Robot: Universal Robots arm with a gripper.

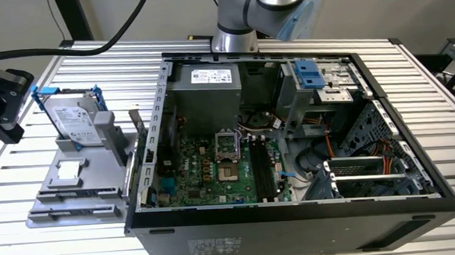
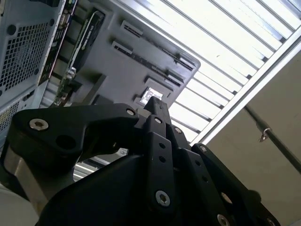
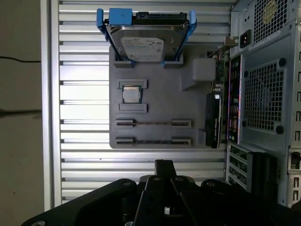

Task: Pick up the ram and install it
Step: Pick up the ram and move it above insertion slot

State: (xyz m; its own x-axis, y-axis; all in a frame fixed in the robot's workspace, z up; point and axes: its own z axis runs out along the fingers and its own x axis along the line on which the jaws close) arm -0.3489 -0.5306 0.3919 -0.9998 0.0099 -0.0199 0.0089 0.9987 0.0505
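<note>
You're in a robotics lab or test cell, not a home or office. Evidence: tabletop (image 1: 77,71) of bare alu slats, robot arm (image 1: 260,9) standing at its far edge w/ a thick black cable (image 1: 129,27), opened PC tower (image 1: 295,229) w/ motherboard (image 1: 206,175) exposed, and a grey jig (image 3: 164,101) holding a hard drive (image 3: 143,44) and the ram (image 3: 153,123) in slots.

Slatted alu table (image 1: 62,247): open PC case (image 1: 295,235) on it, grey parts tray (image 1: 90,187) just beside, exterior view's left.
</note>
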